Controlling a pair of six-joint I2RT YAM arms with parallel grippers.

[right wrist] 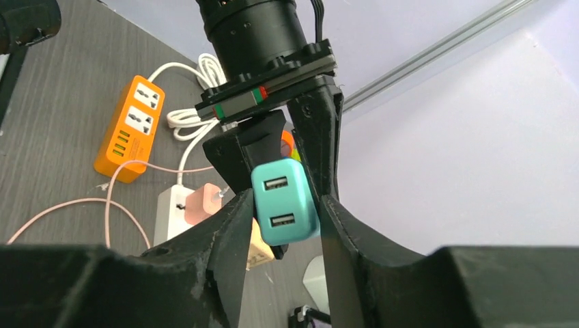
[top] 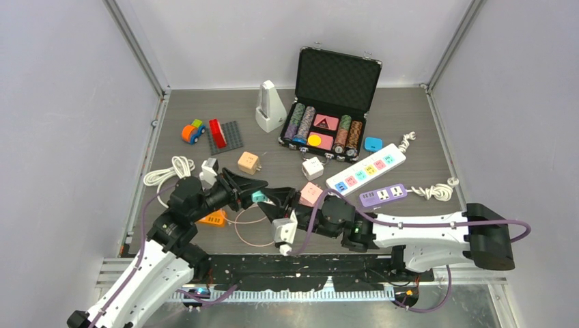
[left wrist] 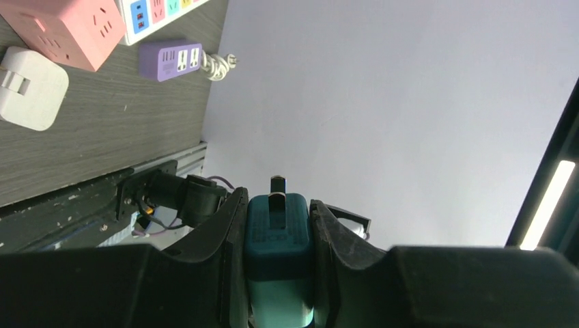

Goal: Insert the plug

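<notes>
- We see the left gripper [left wrist: 278, 201] clamped on the teal plug [left wrist: 276, 236], near the table's [top: 410, 116] middle.
- The right gripper [right wrist: 285, 201] flanks the plug closely; we cannot tell whether it grips.

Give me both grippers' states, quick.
Left gripper: closed on the teal charger.
Right gripper: fingers flank the same charger; whether they grip it cannot be told.
</notes>
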